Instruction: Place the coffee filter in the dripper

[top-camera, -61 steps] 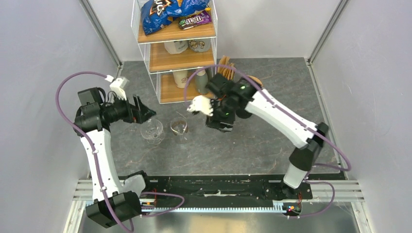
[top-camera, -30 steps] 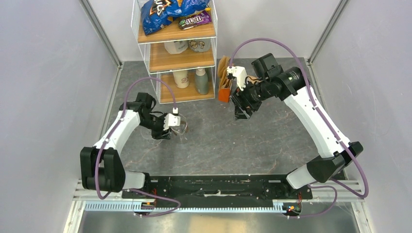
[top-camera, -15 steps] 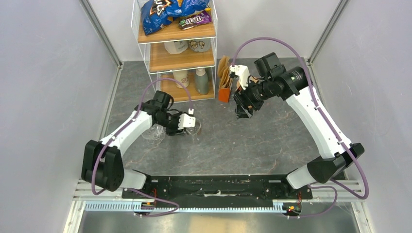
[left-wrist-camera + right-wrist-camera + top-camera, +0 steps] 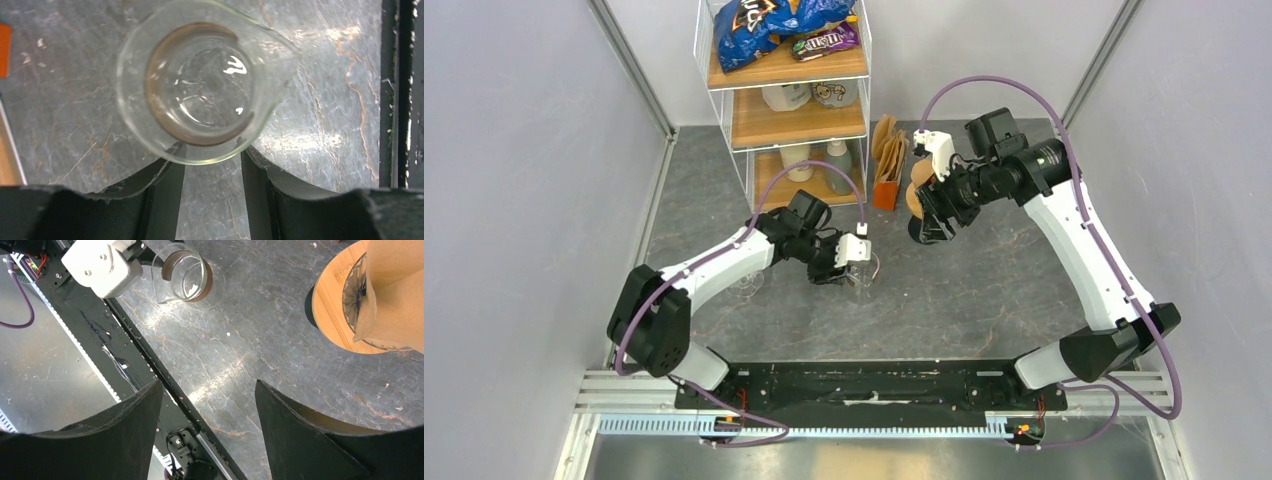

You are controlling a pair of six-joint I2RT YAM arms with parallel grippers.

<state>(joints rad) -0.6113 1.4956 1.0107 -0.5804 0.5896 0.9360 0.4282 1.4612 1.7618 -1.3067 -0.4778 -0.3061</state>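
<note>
The wood-ringed dripper (image 4: 917, 195) stands right of centre, and its ribbed inside shows in the right wrist view (image 4: 332, 315). A brown paper coffee filter (image 4: 395, 295) overlaps its far side. I cannot tell whether it rests inside. More filters (image 4: 889, 140) fan out of an orange holder (image 4: 885, 190). My right gripper (image 4: 927, 225) hangs just in front of the dripper, open and empty (image 4: 207, 385). My left gripper (image 4: 852, 272) is partly open at a glass carafe (image 4: 862, 284) with a brown collar. Its fingers (image 4: 167, 172) reach under the carafe's rim (image 4: 200, 85).
A wire-and-wood shelf (image 4: 789, 110) with snack bags, cups and bottles stands at the back. A clear glass cone (image 4: 749, 284) sits partly under my left arm. The black rail (image 4: 864, 385) runs along the near edge. Grey walls close both sides.
My left arm has carried the carafe right, from beside the glass cone toward the table's centre. My right arm has shifted slightly right and back, uncovering the dripper.
</note>
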